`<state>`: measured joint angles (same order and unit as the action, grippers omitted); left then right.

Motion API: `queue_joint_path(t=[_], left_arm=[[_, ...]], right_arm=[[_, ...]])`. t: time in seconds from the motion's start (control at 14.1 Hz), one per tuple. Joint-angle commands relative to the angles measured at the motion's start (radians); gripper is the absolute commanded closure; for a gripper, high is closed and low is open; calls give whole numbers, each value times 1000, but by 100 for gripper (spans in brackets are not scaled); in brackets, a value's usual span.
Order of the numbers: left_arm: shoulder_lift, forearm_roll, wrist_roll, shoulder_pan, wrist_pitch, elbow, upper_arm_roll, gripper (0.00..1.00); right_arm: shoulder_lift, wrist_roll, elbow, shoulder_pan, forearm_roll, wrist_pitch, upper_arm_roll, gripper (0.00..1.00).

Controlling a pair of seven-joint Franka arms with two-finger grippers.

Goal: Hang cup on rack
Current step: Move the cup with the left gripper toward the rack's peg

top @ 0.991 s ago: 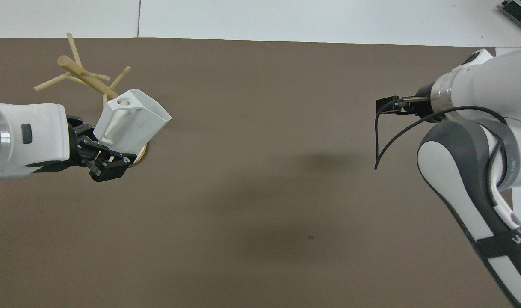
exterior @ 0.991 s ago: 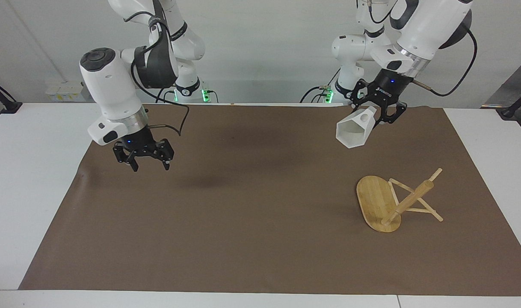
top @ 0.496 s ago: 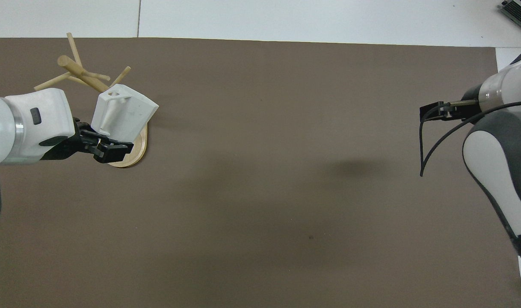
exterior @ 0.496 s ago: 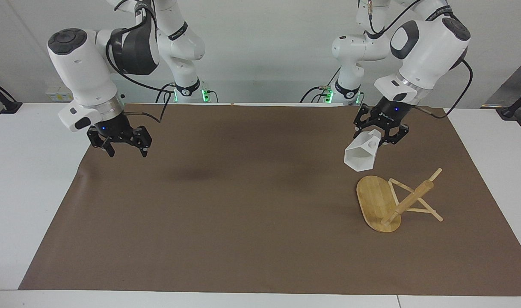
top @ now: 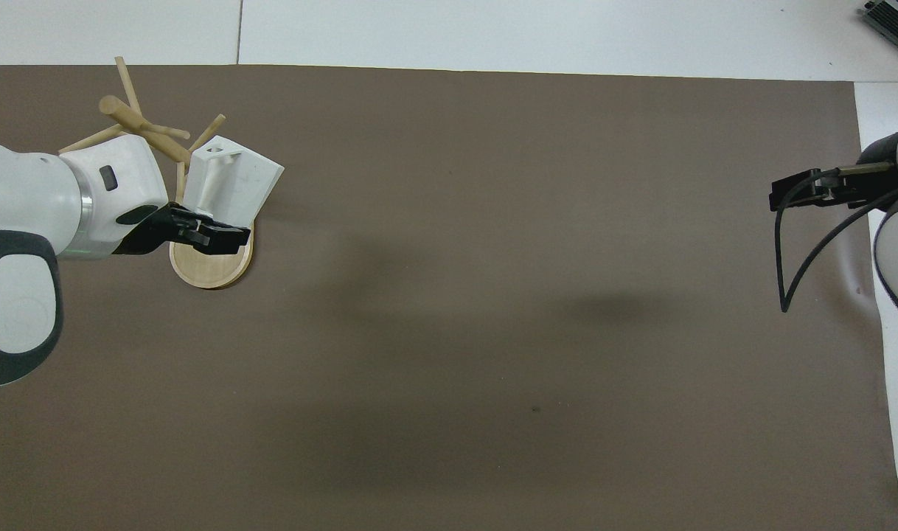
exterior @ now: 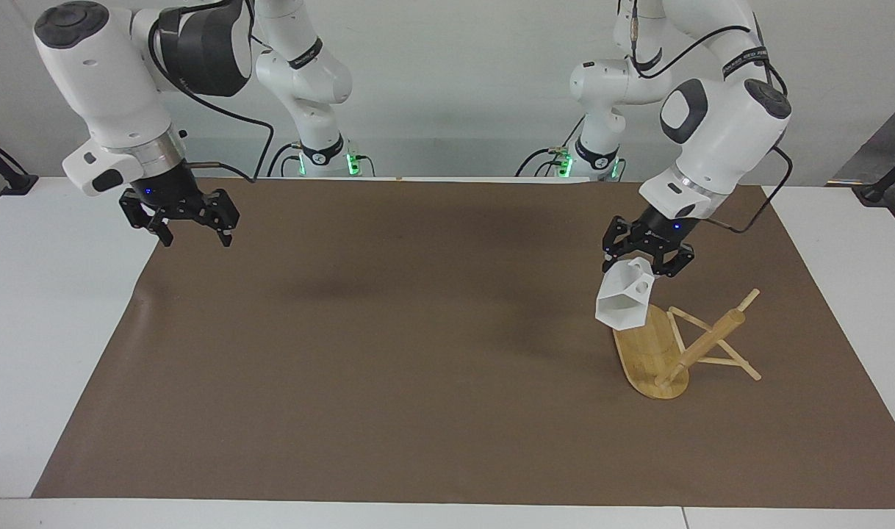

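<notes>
The open right gripper (exterior: 192, 234) was parked over the mat edge, withdrawn since the earlier frame. The faceted white cup (exterior: 624, 297), clamped by the left gripper (exterior: 647, 258), had been lowered over the bamboo peg rack (exterior: 649, 353) (handle hole to be aligned with a peg).

The left gripper (exterior: 647, 262) hangs in the air at the left arm's end of the table, its wrist tilted so the fingers point down and slantwise, clamped tight on the cup (exterior: 623, 297) just below them. The right gripper (exterior: 191, 231) hangs high over the brown mat's edge at the right arm's end, wrist tilted, fingers spread wide, nothing between them.
</notes>
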<state>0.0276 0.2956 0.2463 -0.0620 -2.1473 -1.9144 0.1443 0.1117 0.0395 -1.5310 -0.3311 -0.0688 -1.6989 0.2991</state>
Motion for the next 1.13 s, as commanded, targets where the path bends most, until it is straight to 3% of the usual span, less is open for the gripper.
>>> queue_joint_path(t=[0.0, 0.42, 1.06], left_arm=[[8, -15, -77, -10, -39, -5, -2, 100], [60, -12, -108, -1, -105, 2, -2, 100], [64, -7, -150, 5, -63, 29, -5, 100]], right_arm=[[8, 19, 18, -8, 7, 19, 6, 0], [2, 11, 11, -3, 6, 18, 6, 0], [-20, -4, -32, 6, 14, 2, 9, 0]])
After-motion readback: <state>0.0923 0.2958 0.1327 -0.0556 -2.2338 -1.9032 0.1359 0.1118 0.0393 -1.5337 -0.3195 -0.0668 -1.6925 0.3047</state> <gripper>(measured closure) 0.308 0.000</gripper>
